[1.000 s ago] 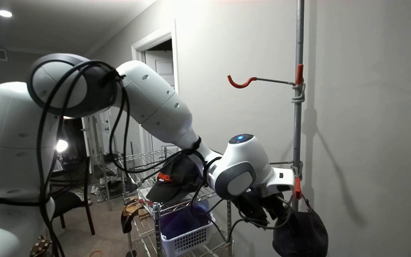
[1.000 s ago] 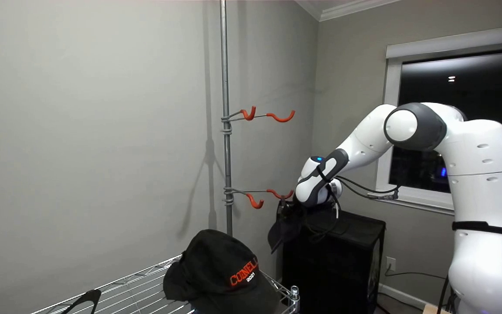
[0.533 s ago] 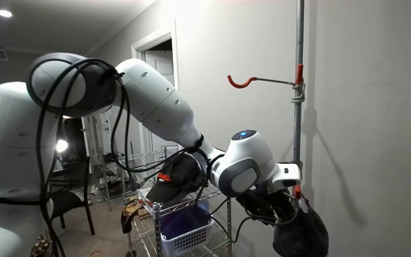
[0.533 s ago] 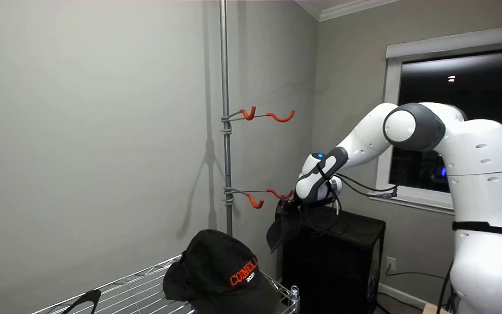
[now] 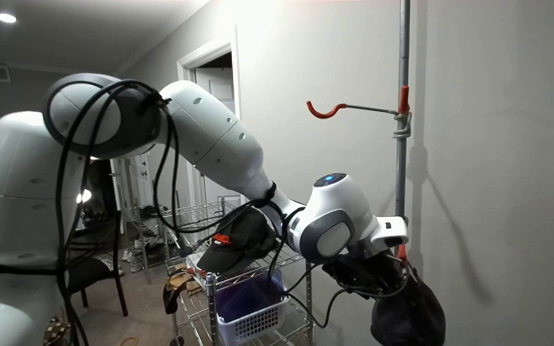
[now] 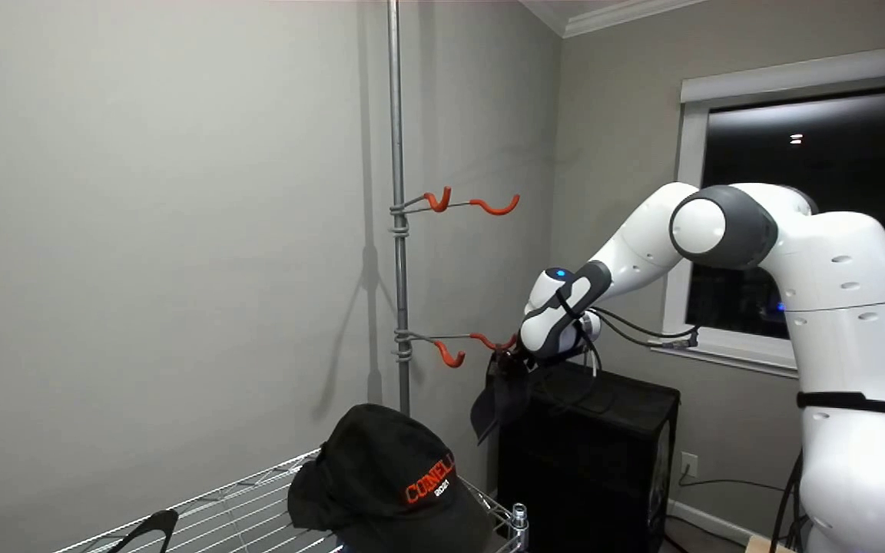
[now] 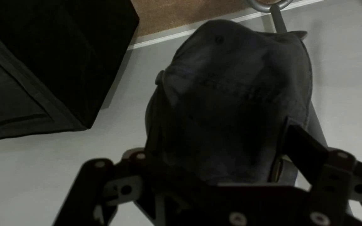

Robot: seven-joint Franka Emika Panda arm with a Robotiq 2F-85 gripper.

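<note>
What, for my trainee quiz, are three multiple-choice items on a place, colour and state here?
1. Where is the lettered cap?
A) on a chair
B) on the wire shelf
C) on the floor

2. What colour are the hook tips?
A) red-orange
B) blue
C) green

3. The gripper is:
A) shut
B) out of view
C) open

1 B: both exterior views show it there; 2 A: both show that colour; 3 C: the wrist view shows jaws apart, another dark cap between.
</note>
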